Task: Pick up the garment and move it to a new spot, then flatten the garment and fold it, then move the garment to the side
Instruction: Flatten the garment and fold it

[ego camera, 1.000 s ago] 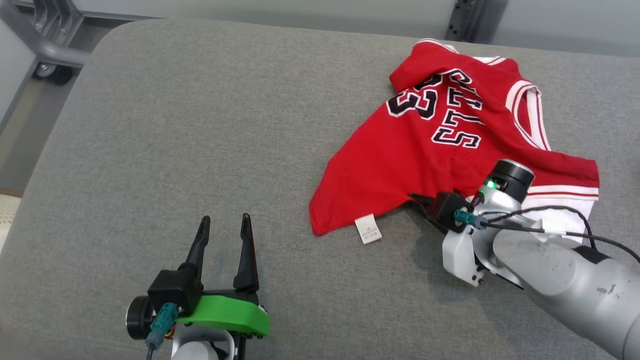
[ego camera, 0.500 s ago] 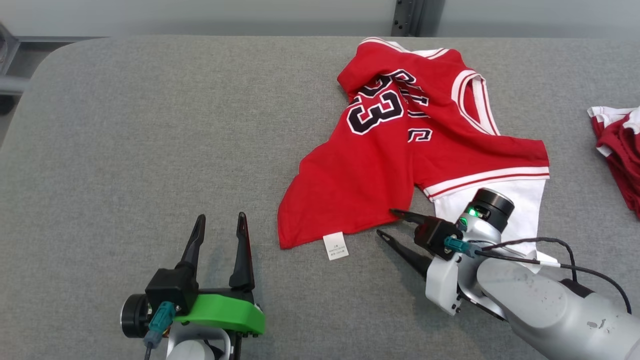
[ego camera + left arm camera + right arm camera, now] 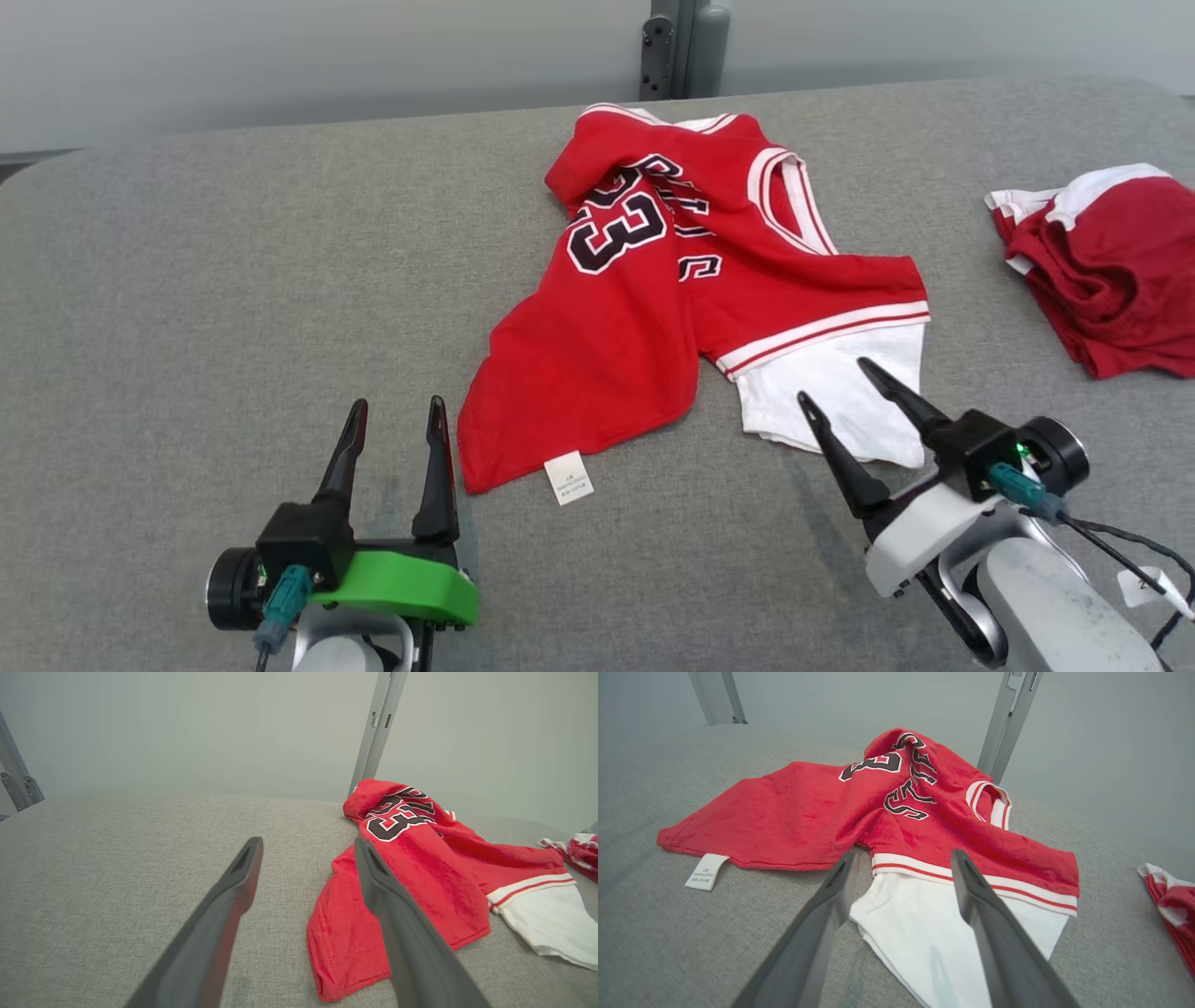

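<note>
Lister: Changed since a second ago, we enter: the right gripper, then pinched shut at the red hem of the garment, now stands spread wide and off the cloth. Our head camera has swung too, so the shift of the whole picture is not the garment's.

Checker: Arm poses?

Lister: From the lower right corner comes the right forearm, wrist tilted, fingers slanting up and left toward the garment's white part. At lower left, the left gripper, fingers upright in the frame, over the bare grey table.

Checker: Counts?

Lister: We count two grippers, two fingers each. One garment at centre, crumpled, red with white trim and black numerals. One white label at its lower hem. One further red-and-white heap at the right edge, well apart. One grey post at top centre.

Checker: Grips?

Lister: Both pairs of jaws fully apart, both holding nothing. Right fingertips lie over the white part's near edge; they do not touch it. Left fingertips are near the red hem's lower left corner, apart from it.
</note>
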`<state>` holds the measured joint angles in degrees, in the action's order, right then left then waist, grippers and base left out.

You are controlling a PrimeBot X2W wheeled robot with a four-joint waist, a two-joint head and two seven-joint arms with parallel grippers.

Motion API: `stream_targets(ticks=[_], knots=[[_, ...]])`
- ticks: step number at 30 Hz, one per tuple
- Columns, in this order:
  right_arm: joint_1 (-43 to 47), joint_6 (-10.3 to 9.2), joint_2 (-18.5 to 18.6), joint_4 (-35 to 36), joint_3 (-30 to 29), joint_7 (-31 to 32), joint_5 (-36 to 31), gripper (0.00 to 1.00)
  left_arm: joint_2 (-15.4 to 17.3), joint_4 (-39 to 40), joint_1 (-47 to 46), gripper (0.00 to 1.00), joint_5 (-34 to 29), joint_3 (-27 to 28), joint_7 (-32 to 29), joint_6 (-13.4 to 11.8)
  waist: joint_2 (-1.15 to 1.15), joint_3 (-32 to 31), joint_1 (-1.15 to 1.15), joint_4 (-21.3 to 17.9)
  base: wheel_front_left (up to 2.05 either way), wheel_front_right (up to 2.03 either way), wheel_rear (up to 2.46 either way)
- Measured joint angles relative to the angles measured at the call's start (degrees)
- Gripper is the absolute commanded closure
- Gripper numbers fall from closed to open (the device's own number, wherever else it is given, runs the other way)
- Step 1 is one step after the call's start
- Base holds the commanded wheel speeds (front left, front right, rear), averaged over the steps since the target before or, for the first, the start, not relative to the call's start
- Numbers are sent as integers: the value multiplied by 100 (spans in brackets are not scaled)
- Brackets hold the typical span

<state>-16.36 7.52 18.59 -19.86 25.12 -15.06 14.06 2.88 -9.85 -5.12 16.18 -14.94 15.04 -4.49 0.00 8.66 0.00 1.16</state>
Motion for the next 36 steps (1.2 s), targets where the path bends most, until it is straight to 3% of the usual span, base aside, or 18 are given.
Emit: stream_targets(ticks=[6, 17, 36], knots=[[687, -1, -660, 576, -1386, 0, -379, 0, 9, 10, 147, 0, -67, 116, 1, 49, 0, -197, 0, -214, 0, 0, 0], [1306, -1, -1327, 1211, -2265, 0, -447, 0, 8, 256, 756, 0, -65, 377, 1, 98, 0, -612, 0, -335, 0, 0, 0], [1502, -1, -1529, 1196, -2328, 0, -436, 0, -1, 408, 1009, 0, -48, 392, 0, 38, 0, -924, 0, -282, 0, 0, 0]])
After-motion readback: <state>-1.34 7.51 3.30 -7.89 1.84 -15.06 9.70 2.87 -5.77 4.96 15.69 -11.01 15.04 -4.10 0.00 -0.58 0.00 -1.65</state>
